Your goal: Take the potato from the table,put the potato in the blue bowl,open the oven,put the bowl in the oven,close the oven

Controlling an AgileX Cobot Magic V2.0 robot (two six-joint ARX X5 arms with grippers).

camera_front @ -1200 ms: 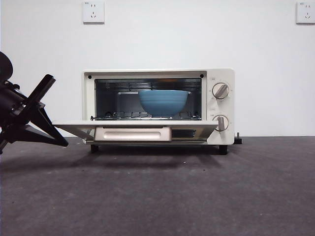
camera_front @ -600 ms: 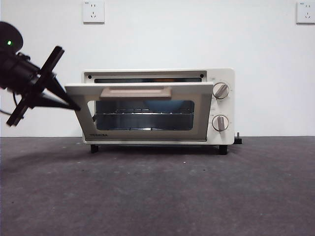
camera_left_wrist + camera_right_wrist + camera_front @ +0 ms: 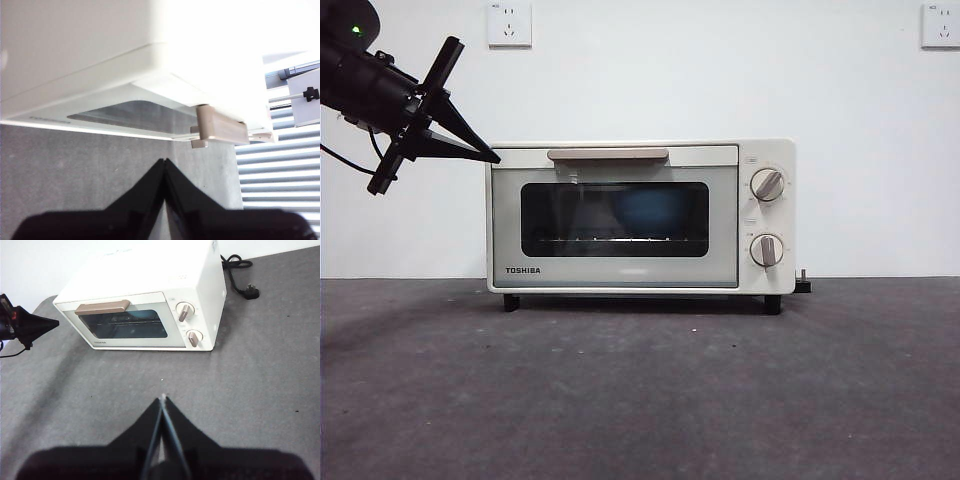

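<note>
The oven (image 3: 760, 205) stands on the table (image 3: 640, 400) with its glass door shut and the beige handle (image 3: 608, 154) at the top. Through the dark glass the blue bowl (image 3: 655, 210) shows dimly on the rack. The potato is hidden. My left gripper (image 3: 492, 156) is shut on nothing, its tip by the oven's upper left corner; the left wrist view shows its tip (image 3: 164, 162) just short of the door and the handle (image 3: 222, 127). My right gripper (image 3: 163, 399) hangs shut over bare table, well back from the oven (image 3: 150, 275).
Two round knobs (image 3: 767, 184) sit on the oven's right panel. A black power cord and plug (image 3: 247, 290) lie on the table behind the oven's right side. Wall sockets (image 3: 510, 24) are high on the white wall.
The oven door swung up from lying flat open to fully shut. My left gripper rose with it, from low at the door's left edge to the oven's top left corner.
</note>
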